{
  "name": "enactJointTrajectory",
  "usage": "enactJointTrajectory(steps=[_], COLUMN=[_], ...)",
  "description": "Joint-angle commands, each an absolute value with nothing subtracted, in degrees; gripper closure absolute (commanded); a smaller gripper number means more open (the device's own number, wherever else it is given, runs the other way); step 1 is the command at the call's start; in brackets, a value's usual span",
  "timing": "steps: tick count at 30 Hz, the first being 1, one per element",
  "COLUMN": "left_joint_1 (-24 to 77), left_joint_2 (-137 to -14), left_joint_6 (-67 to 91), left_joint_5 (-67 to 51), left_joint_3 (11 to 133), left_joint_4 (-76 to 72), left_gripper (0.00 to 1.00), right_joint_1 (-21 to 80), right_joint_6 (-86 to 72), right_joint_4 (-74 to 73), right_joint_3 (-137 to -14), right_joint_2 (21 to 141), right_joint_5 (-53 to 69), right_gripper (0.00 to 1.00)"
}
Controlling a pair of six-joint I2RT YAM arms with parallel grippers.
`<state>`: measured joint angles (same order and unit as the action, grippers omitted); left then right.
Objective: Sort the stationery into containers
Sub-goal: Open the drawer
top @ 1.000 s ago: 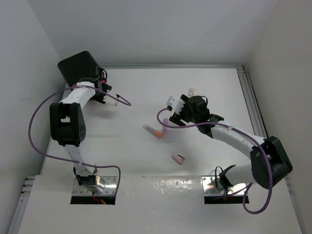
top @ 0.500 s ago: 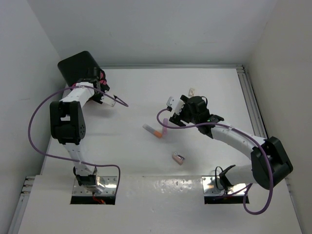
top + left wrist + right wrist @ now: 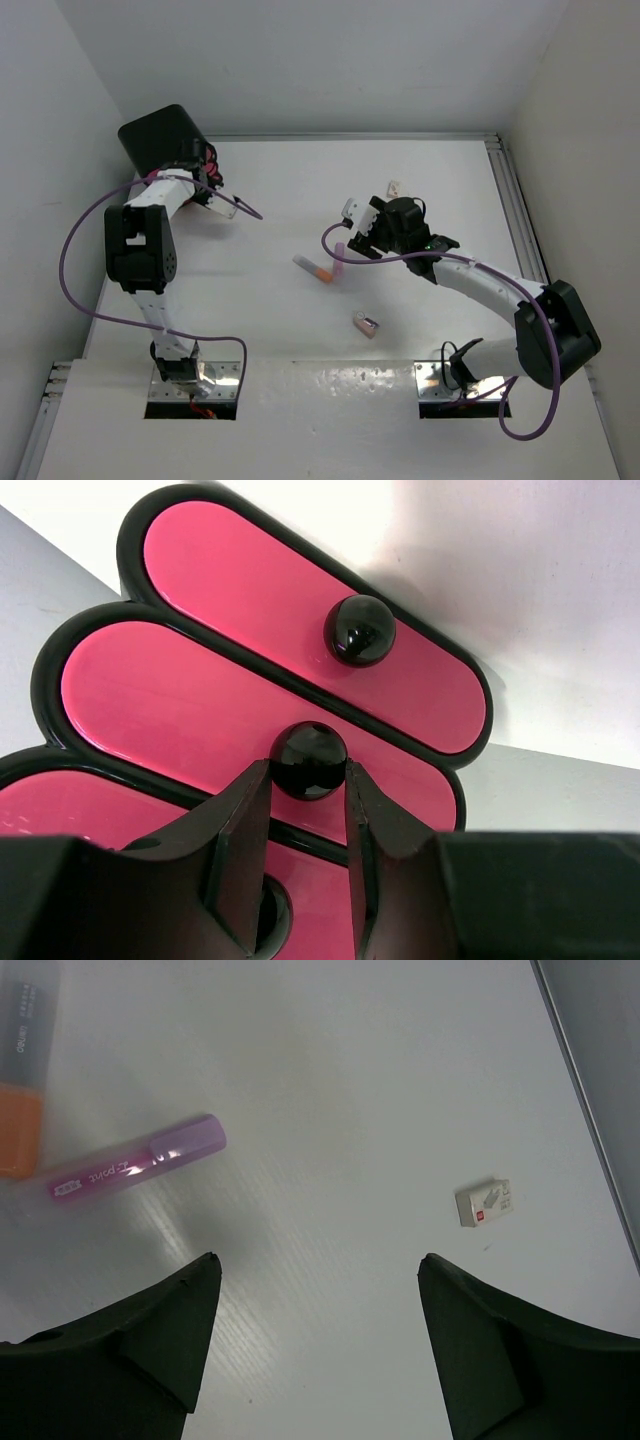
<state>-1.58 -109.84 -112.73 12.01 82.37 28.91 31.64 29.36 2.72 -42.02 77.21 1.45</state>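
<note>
At the far left corner of the table [image 3: 280,180] stands the glossy black cabinet [image 3: 158,135], box-shaped and tilted towards the arms. The left wrist view shows its front close up: stacked pink drawers [image 3: 170,700] with rounded ends, each rimmed in shiny black and carrying a small round black knob. The left gripper [image 3: 203,172] is pressed up to this front, and its two dark fingers [image 3: 240,820] are closed onto the middle knob [image 3: 308,762], one finger against each side of it. The top knob [image 3: 359,630] sits free above, and a third knob below is mostly hidden behind the fingers. Near the middle of the table lies the orange-and-white marker [image 3: 313,266], slanted, with the lilac marker [image 3: 339,255] just beside its right end; the right wrist view shows the lilac marker [image 3: 135,1165] as translucent purple with a white printed label. Nearer the arm bases, apart from the markers, rests a small pinkish block [image 3: 367,324]. The right gripper [image 3: 360,222] hangs above the table just right of the lilac marker, its fingers [image 3: 150,1340] spread wide and holding nothing. Farther back and to the right lies a small white eraser [image 3: 394,186] with a red mark on its wrapper.
</note>
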Motion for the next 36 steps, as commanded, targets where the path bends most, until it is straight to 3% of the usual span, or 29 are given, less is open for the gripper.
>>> enactJointTrajectory(steps=[1,20,36], left_joint_1=[-2.11,4.48,10.81], left_joint_2=[-108.9,-97.13,-93.25], left_joint_6=[-114.87,-113.56,-108.72], left_joint_5=[11.95,7.38,6.15], left_joint_3=[81.74,72.42,70.23], left_joint_4=[27.33,32.25,38.76], left_gripper=[0.91,0.95,0.92], right_joint_1=[31.9,31.9,31.9], right_joint_6=[28.39,27.95,27.95], right_joint_4=[4.22,5.1,5.36], right_joint_3=[-42.89,-42.36,-40.43], right_joint_2=[75.76,75.94,74.44], right_joint_5=[1.14,1.67,2.11], right_gripper=[0.22,0.24,0.22])
